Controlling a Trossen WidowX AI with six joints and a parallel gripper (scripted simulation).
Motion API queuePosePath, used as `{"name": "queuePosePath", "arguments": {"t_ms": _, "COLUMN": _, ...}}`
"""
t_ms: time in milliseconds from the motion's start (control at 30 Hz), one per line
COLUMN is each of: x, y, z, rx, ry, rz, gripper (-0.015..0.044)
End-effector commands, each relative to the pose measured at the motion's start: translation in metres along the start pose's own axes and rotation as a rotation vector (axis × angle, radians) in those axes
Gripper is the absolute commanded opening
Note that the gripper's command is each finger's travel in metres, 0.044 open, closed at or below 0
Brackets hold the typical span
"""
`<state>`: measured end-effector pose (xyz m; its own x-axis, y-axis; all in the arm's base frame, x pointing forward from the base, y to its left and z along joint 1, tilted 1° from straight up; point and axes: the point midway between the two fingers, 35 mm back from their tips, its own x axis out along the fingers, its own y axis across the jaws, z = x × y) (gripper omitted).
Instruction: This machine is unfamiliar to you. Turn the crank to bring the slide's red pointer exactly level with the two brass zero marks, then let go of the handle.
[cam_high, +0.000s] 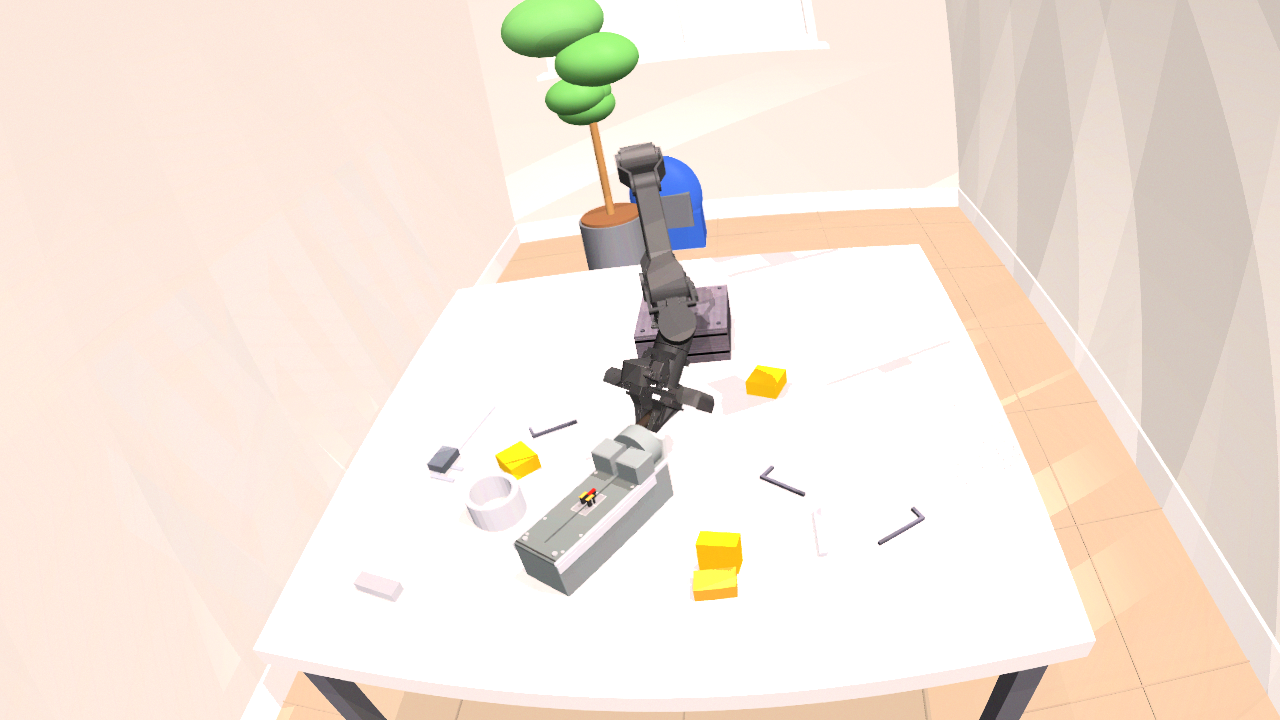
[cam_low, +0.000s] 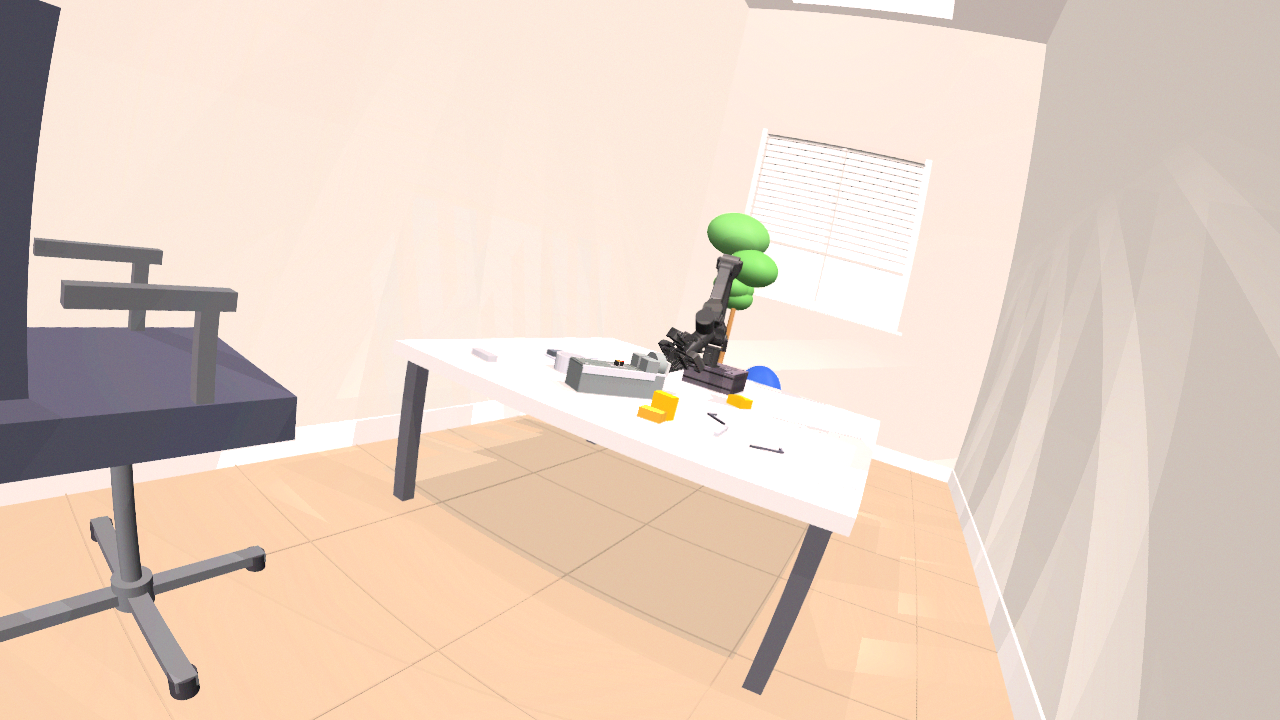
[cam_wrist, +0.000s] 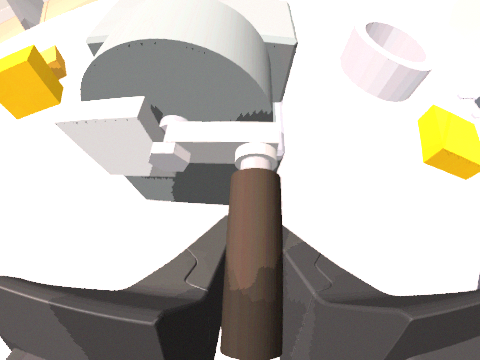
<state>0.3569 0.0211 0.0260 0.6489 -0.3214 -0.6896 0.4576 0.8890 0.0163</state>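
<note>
The grey machine (cam_high: 597, 528) (cam_low: 615, 380) stands on the white table, with its rounded housing (cam_wrist: 175, 80) at the arm's end. My gripper (cam_high: 646, 422) (cam_wrist: 248, 225) is shut on the brown crank handle (cam_wrist: 255, 215). In the wrist view the pale crank arm (cam_wrist: 220, 132) runs left from the handle across the housing's face. The small red pointer (cam_high: 590, 491) and the yellow brass marks (cam_high: 583, 497) sit close together on the machine's top. They are too small to tell whether they are level. In the exterior view the fingers and the handle cannot be told apart.
A white ring (cam_high: 495, 503) (cam_wrist: 387, 60) and a yellow block (cam_high: 518, 459) (cam_wrist: 452, 142) are left of the machine. Two yellow blocks (cam_high: 718, 551) (cam_high: 715, 584) stand right of it. Another yellow block (cam_high: 766, 382) and dark hex keys (cam_high: 783, 481) (cam_high: 901, 526) (cam_high: 554, 429) lie around.
</note>
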Motion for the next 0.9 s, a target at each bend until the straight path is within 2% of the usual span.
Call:
{"name": "queuePosePath", "arguments": {"t_ms": 0, "x": -0.007, "y": 0.001, "z": 0.006, "rx": 0.001, "ry": -0.008, "rz": -0.003, "gripper": 0.0}}
{"name": "queuePosePath", "arguments": {"t_ms": 867, "x": -0.018, "y": 0.014, "z": 0.018, "rx": 0.002, "ry": -0.008, "rz": -0.002, "gripper": 0.0}}
